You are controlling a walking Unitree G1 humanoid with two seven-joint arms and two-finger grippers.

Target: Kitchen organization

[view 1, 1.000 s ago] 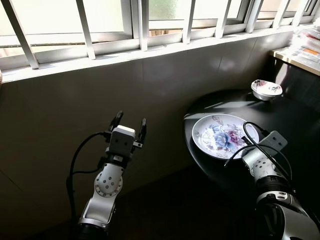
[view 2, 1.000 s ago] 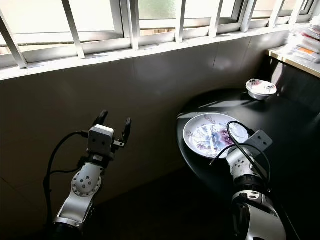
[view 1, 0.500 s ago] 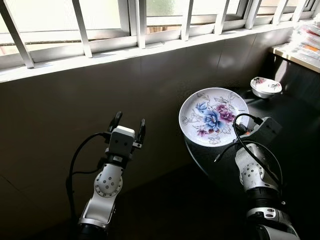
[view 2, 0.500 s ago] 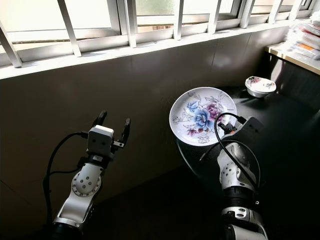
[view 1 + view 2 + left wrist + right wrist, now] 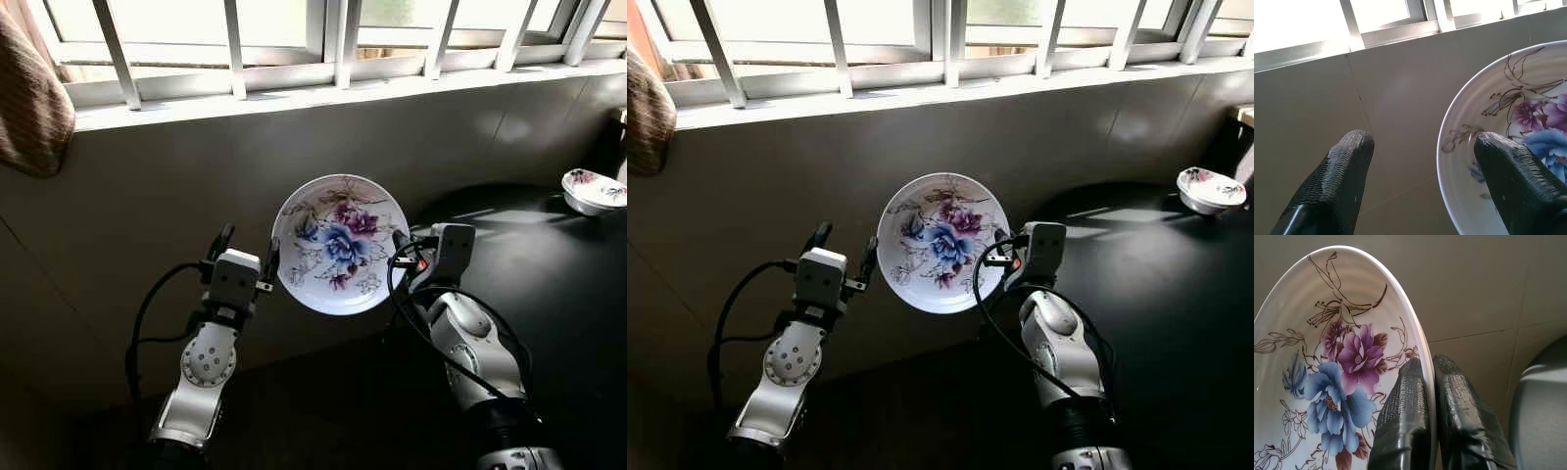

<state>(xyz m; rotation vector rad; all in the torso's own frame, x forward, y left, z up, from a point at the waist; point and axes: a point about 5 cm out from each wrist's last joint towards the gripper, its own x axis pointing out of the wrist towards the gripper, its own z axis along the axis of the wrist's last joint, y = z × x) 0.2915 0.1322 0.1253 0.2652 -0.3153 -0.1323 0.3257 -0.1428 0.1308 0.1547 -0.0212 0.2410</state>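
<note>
Upright below the barred window, a floral plate sits pinched at its rim by the right gripper, while the left gripper gapes beside it.

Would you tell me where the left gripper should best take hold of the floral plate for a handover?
Probably the free rim of the floral plate on the robot's left, opposite the right gripper, which pinches the right rim. The plate stands on edge, so the left gripper, open beside it, can straddle that thin rim.

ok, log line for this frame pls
right hand: shut on floral plate rim, plate lifted, tilted upright, facing camera | left hand: open beside plate edge | small bowl: on black table
</note>
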